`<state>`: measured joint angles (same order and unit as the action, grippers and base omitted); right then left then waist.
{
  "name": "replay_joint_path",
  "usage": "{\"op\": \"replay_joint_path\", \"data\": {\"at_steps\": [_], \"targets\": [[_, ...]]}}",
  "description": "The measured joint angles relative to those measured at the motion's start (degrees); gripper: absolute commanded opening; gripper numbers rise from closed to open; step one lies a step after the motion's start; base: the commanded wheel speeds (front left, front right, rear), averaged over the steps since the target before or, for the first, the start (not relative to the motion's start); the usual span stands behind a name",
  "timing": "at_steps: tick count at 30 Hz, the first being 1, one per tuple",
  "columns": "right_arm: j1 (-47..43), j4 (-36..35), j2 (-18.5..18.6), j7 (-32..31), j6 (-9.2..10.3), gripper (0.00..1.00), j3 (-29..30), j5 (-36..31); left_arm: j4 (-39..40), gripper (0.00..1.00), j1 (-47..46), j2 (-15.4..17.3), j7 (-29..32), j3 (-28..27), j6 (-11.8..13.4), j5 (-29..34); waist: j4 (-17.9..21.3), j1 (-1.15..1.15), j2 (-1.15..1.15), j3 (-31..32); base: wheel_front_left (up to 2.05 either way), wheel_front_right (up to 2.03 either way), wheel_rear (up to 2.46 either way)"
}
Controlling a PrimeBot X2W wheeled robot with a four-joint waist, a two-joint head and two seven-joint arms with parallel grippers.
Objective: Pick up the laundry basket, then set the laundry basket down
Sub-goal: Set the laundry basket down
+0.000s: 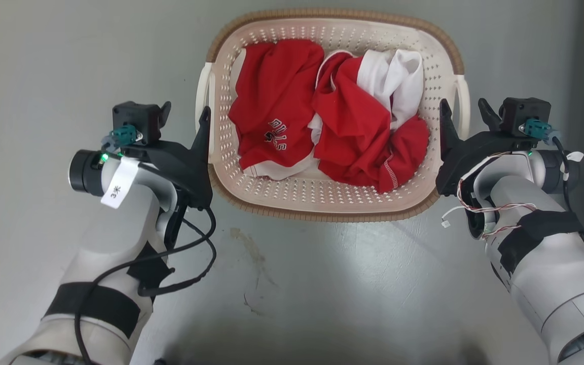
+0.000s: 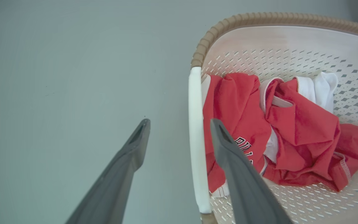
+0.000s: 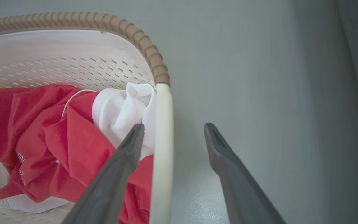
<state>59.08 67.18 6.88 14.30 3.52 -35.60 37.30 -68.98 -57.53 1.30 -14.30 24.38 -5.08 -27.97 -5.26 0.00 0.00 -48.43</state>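
Basket (image 1: 332, 217) on the grey floor (image 1: 43, 61), top centre of the head view, long side across, brown rim up. Inside, crumpled red and white clothes (image 1: 322, 121), black-and-white lettering on the red piece at the left.

Left handle (image 1: 202, 96), a white bar along the basket's left edge. Left gripper (image 1: 184, 110) wide apart astride it: in the left wrist view, one finger (image 2: 129, 155) outside over bare floor, the other over the clothes (image 2: 303, 133) inside the basket (image 2: 259, 17), the handle (image 2: 196, 140) between them. Contact with the handle: cannot tell.

Right handle (image 1: 465, 114) mirrored on the far edge. Right gripper (image 1: 463, 104) likewise spread wide: in the right wrist view, one finger (image 3: 120, 165) inside the basket (image 3: 73, 18) over white cloth, the other outside over floor, the handle (image 3: 163, 140) just beside the inner finger.

Pale forearms at lower left and lower right of the head view, black straps and loose cables on both.
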Motion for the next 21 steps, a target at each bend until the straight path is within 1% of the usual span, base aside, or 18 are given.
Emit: {"op": "replay_joint_path", "data": {"at_steps": [15,21], "targets": [[-4.20,-2.87,-0.46,0.00,0.03,1.00,1.24,-1.09,3.88,1.00,5.14,0.04,-0.01,-1.34,1.19,-1.24,0.85,0.00,0.00,5.68,0.00,0.00,0.00],[-6.49,-4.25,-0.57,0.00,0.08,1.00,1.78,-1.64,5.17,1.00,7.55,0.08,-0.01,-2.09,2.13,-1.37,1.06,0.00,0.00,8.56,0.00,0.00,0.00]]}}
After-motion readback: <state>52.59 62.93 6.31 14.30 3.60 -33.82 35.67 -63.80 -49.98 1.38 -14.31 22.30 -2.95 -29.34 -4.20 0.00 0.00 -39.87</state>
